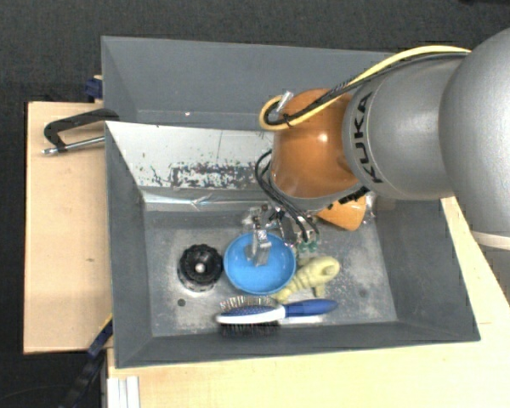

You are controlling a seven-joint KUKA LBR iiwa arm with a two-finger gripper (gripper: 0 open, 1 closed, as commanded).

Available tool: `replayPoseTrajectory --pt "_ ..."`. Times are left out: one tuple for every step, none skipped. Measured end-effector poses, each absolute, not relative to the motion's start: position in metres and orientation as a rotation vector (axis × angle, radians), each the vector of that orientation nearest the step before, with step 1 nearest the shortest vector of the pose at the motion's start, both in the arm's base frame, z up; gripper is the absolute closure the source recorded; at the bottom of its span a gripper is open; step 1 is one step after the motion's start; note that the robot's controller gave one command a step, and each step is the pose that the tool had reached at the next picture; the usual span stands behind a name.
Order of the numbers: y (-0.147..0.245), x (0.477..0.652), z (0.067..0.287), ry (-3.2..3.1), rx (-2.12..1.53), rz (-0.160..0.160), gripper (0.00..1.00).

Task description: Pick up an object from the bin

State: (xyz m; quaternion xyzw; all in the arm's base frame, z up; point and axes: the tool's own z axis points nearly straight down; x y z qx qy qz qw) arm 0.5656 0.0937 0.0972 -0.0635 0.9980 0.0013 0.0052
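My gripper hangs low in the middle of the bin, its metal fingers reaching down onto a round blue bowl-like disc. One finger stands over the disc's middle. Just right of the disc lies a pale yellow rubbery piece. In front of the disc lies a brush with a blue and white handle. A black round knob-like thing sits to the disc's left. Whether the fingers grip anything is unclear.
An orange thing lies at the right side of the bin floor, partly under the arm's orange cover. A small green-tinted bit lies beside the fingers. The arm covers the bin's back right part.
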Motion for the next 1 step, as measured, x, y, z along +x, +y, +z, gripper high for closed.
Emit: replayPoseTrajectory --pt "0.0948 0.5678 0.1297 3.125 -0.198 0.004 1.0"
